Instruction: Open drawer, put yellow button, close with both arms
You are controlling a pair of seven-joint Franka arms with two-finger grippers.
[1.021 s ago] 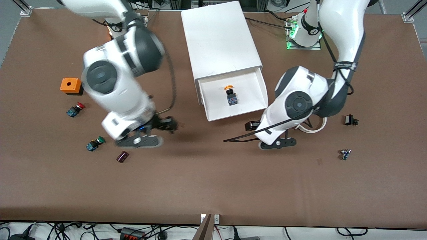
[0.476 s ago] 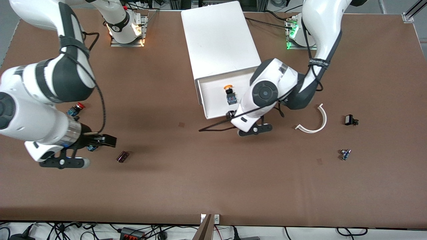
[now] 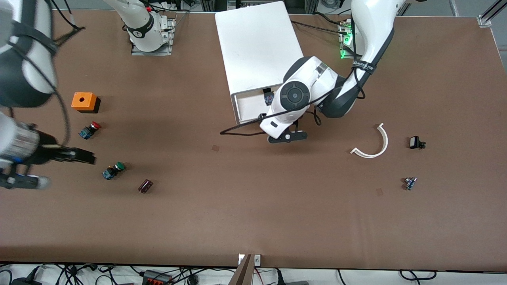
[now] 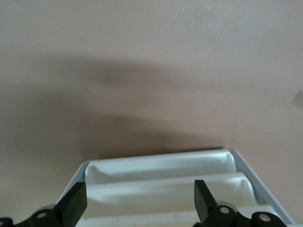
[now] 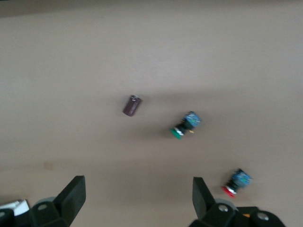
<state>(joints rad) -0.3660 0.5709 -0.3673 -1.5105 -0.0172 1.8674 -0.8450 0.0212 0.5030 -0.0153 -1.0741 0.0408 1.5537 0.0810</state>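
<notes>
Half a second on, the shallow white plastic top drawer (image 3: 249,107) had slid part of the way back into the white boxy cabinet (image 3: 259,45) at the upper centre of the frame, and the left arm's gripper (image 3: 264,115) had followed it in. Part of the drawer still showed at the cabinet's front, with the small yellow-capped pushbutton (image 3: 269,96) inside it, its cap hidden under the cabinet's top edge and only its dark body visible. The left gripper hung over the drawer's front edge with its black fingers (image 4: 73,202) spread wide, holding nothing; its wrist view looked down on the stacked drawer fronts (image 4: 165,182). The right arm had swung out to the middle left edge of the frame, where its gripper (image 3: 81,156) sat above the brown tabletop (image 3: 245,206), fingers (image 5: 71,196) apart and empty. Just beside it lay a green-capped button (image 3: 113,170), with a red-capped button (image 3: 89,130), an orange block (image 3: 84,101) and a dark cylinder (image 3: 145,185) nearby. A white curved strip (image 3: 376,143) lay at centre right.
</notes>
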